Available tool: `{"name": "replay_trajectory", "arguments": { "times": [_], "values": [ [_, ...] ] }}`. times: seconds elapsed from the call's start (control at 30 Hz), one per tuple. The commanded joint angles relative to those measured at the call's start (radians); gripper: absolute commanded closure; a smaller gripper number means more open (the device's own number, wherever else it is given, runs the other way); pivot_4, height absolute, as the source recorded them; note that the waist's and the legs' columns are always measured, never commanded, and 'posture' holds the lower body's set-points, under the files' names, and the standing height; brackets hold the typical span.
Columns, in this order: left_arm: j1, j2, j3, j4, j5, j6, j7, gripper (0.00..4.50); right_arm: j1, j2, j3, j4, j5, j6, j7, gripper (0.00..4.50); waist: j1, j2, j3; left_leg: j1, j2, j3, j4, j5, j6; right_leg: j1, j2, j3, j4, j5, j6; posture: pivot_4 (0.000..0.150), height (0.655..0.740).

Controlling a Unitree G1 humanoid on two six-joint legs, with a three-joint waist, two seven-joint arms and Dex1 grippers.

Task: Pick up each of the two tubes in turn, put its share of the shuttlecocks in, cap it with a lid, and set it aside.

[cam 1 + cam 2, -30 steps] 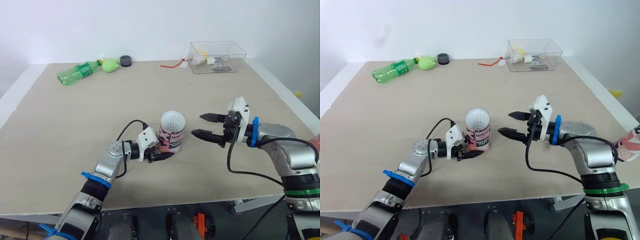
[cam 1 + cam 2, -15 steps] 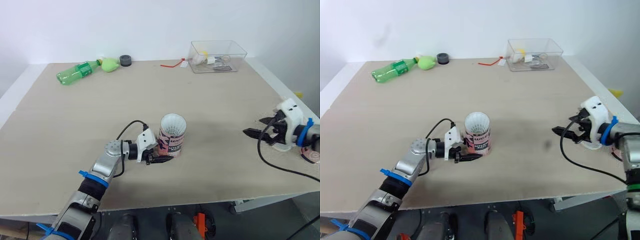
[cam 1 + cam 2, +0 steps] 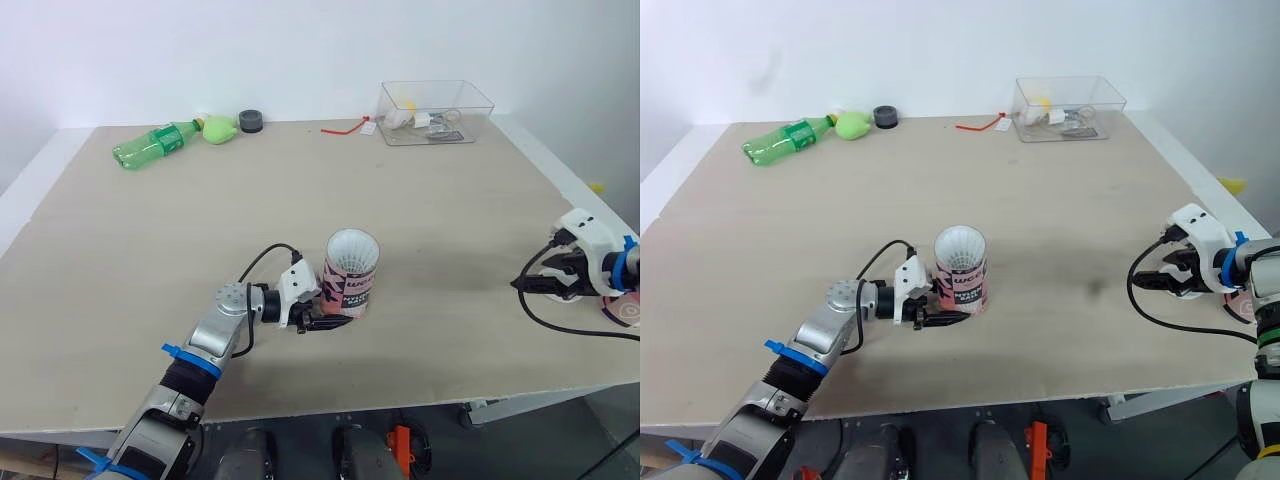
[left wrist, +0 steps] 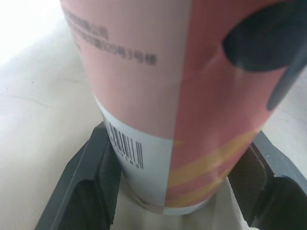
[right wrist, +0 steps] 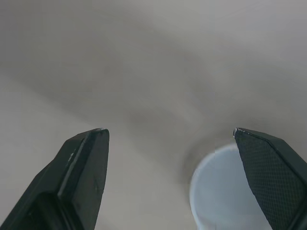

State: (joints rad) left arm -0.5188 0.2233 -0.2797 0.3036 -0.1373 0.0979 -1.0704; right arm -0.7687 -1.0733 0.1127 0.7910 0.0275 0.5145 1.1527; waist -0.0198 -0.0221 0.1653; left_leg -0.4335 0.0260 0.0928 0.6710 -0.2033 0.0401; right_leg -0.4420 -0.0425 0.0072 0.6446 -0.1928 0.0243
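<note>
Pink and white, the tube (image 3: 351,285) stands upright near the middle of the table (image 3: 150,260), and we see white shuttlecock feathers (image 3: 353,247) filling its open mouth. The left gripper (image 3: 332,310) lies low on the table at the tube's left and clasps its base, one finger (image 4: 98,177) on each side, pressed to the wall by the barcode. The right gripper (image 3: 535,277) hovers well apart from the tube at the table's right edge, its fingers spread wide and holding nothing. In its wrist view a pale round disc (image 5: 225,194) lies below, close to one finger; we cannot tell what it is. Along the far edge, from left to right, lie a green bottle (image 3: 155,144), a green lump (image 3: 220,129), a black cap (image 3: 251,122) and a clear box (image 3: 435,112).
</note>
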Motion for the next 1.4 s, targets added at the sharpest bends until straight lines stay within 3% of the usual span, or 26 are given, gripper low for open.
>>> {"name": "replay_trajectory", "arguments": {
  "times": [0.03, 0.43, 0.8, 0.9, 1.13, 1.4],
  "values": [
    [0.0, 0.002, 0.002, -0.04, -0.012, 0.009, 0.007, 1.81, -0.043, -0.017, -0.006, 0.034, -0.028, 0.035, 0.001, 0.05, 0.0, 0.0, 0.0, 0.0, 0.0, 0.0, 0.0, 0.0, 0.0, 0.0, 0.0, 0.0, 0.0, 0.0, 0.0, 0.15, 0.74],
    [0.006, 0.005, 0.004, -0.052, -0.018, 0.03, 0.013, 1.81, -0.052, 0.003, 0.005, 0.134, -0.092, 0.013, -0.041, 0.05, 0.0, 0.0, 0.0, 0.001, 0.0, 0.0, 0.0, 0.0, 0.0, 0.0, 0.0, 0.0, 0.0, 0.0, 0.0, 0.15, 0.74],
    [0.01, 0.008, 0.007, -0.061, -0.024, 0.04, 0.019, 1.81, -0.085, 0.047, 0.014, 0.19, -0.112, -0.012, 0.023, 0.05, -0.002, 0.0, 0.0, 0.002, 0.0, 0.001, 0.0, 0.0, 0.0, 0.001, 0.001, 0.001, 0.0, 0.0, 0.0, 0.15, 0.74],
    [0.016, 0.01, 0.006, -0.067, -0.026, 0.042, 0.02, 1.81, -0.081, 0.048, 0.031, 0.193, -0.132, -0.026, 0.051, 0.85, -0.003, 0.0, 0.0, 0.002, 0.001, 0.001, 0.0, 0.0, 0.0, 0.001, 0.001, 0.002, 0.0, 0.0, 0.0, 0.15, 0.74],
    [0.016, 0.011, 0.006, -0.07, -0.029, 0.047, 0.026, 1.81, -0.079, 0.041, 0.063, 0.208, -0.178, -0.083, 0.069, 4.3, -0.002, 0.0, 0.0, 0.002, 0.001, 0.001, 0.0, 0.0, 0.0, 0.001, 0.001, 0.002, 0.0, 0.0, 0.0, 0.15, 0.74],
    [0.011, 0.008, 0.009, -0.069, -0.034, 0.056, 0.028, 1.81, -0.081, 0.033, 0.072, 0.202, -0.209, -0.178, 0.096, 4.41, -0.002, -0.001, 0.0, 0.002, 0.001, 0.001, 0.0, 0.0, 0.0, 0.001, 0.001, 0.001, 0.0, 0.0, 0.0, 0.15, 0.74]
  ]
}}
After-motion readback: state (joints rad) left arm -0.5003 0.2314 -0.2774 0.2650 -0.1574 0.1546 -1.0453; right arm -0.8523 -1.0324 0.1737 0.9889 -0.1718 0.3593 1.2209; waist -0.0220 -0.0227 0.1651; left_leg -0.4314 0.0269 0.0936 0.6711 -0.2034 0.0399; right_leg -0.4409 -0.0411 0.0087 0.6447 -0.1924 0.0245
